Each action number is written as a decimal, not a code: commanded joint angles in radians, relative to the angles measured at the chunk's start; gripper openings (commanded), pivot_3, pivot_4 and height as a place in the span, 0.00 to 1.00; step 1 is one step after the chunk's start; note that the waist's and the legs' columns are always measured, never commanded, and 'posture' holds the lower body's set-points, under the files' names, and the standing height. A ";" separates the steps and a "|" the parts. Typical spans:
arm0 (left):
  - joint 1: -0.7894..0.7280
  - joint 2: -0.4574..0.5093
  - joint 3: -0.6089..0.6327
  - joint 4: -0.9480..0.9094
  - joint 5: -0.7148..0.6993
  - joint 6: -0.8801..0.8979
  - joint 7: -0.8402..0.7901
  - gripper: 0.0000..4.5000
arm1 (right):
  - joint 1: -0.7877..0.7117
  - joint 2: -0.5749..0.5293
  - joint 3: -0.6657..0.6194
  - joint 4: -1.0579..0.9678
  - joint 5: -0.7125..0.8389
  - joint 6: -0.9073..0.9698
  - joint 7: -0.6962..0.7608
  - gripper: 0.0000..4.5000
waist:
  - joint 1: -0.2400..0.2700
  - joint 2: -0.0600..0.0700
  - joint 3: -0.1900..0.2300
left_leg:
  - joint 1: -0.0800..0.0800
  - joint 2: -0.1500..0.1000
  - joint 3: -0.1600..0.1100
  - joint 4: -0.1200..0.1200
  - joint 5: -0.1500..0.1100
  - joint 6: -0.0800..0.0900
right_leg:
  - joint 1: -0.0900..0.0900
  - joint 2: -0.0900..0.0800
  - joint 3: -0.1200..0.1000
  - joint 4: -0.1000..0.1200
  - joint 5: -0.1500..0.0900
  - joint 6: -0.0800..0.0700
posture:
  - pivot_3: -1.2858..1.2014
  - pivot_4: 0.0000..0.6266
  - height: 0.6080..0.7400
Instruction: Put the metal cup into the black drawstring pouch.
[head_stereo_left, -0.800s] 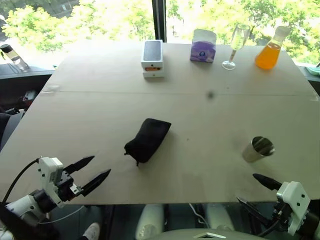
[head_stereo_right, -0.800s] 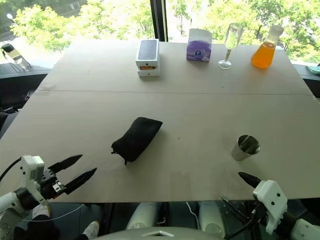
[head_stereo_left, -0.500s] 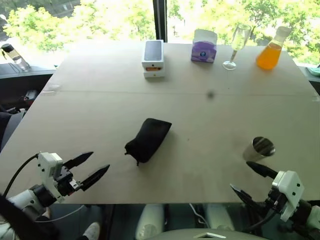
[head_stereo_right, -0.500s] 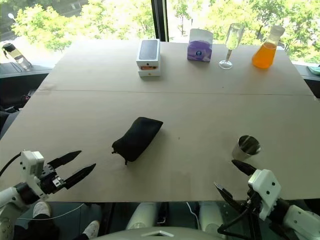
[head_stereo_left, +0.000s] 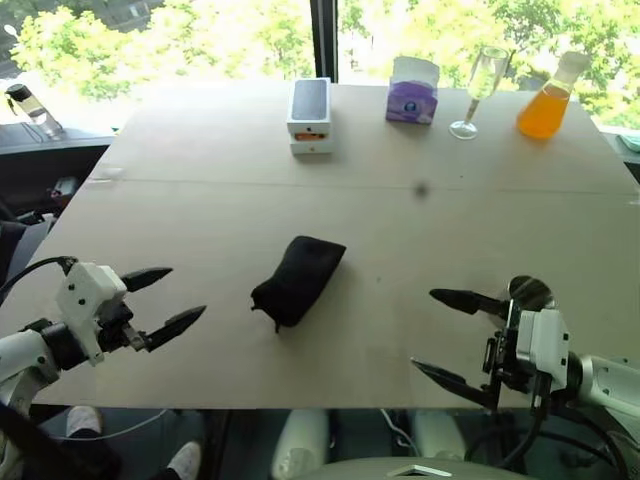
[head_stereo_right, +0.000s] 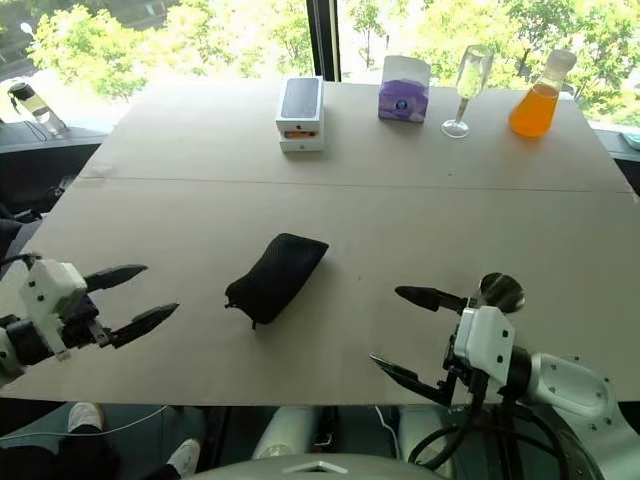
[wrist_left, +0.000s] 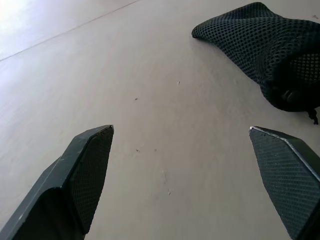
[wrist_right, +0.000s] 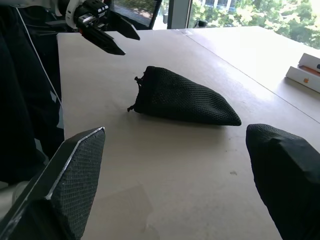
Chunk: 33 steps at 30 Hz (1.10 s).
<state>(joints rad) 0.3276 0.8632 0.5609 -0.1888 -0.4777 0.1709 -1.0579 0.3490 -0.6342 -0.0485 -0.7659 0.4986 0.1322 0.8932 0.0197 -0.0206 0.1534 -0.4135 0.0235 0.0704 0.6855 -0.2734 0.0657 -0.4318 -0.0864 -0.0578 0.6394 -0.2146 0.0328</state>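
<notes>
Pouch: black drawstring pouch (head_stereo_left: 298, 281) flat on table (head_stereo_left: 200, 200) | metal cup (head_stereo_right: 499, 291) apart (interior unclear) | left pincer (head_stereo_left: 165, 299), right pincer (head_stereo_left: 455, 336) spread, empty

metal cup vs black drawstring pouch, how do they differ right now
The metal cup is shiny, rigid steel and stands upright near the table's right side; the black drawstring pouch is soft matte mesh fabric and lies flat near the middle. The cup looks smaller than the pouch. The cup sits just behind the open right gripper; the pouch lies apart from both grippers. Both rest on the table, unheld.

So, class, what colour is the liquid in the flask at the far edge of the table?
Orange; the flask shows best in the left eye view.
</notes>
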 joint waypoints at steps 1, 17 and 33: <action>-0.010 0.070 -0.067 -0.106 0.085 -0.165 -0.099 1.00 | -0.027 -0.004 0.023 0.002 -0.001 -0.036 0.027 1.00 | -0.004 0.000 0.000 | 0.000 0.000 0.001 0.000 0.000 0.000 | 0.000 0.000 0.000 -0.001 0.000 0.000 | 0.52 0.24 0.98; -0.227 0.087 -0.275 -0.230 0.324 -0.297 0.020 1.00 | -0.087 0.018 0.103 0.021 -0.023 -0.075 0.033 1.00 | -0.004 0.001 0.001 | 0.001 0.000 0.002 0.000 0.002 -0.003 | 0.002 0.007 0.002 0.000 0.000 0.000 | 0.52 0.24 0.98; -0.088 -0.060 -0.307 -0.209 0.755 -0.677 0.383 1.00 | -0.027 0.011 0.095 0.013 -0.051 -0.103 0.013 1.00 | -0.005 0.001 0.000 | 0.002 0.000 0.002 0.000 0.000 0.001 | 0.003 0.007 0.002 0.001 0.000 0.000 | 0.52 0.24 0.98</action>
<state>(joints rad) 0.2292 0.8028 0.2200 -0.3956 0.2710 -0.4727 -0.7059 0.3204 -0.6178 0.0580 -0.7278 0.4425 0.0550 0.9041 0.0147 -0.0200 0.1539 -0.4111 0.0236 0.0725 0.6858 -0.2734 0.0665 -0.4291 -0.0794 -0.0556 0.6406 -0.2143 0.0332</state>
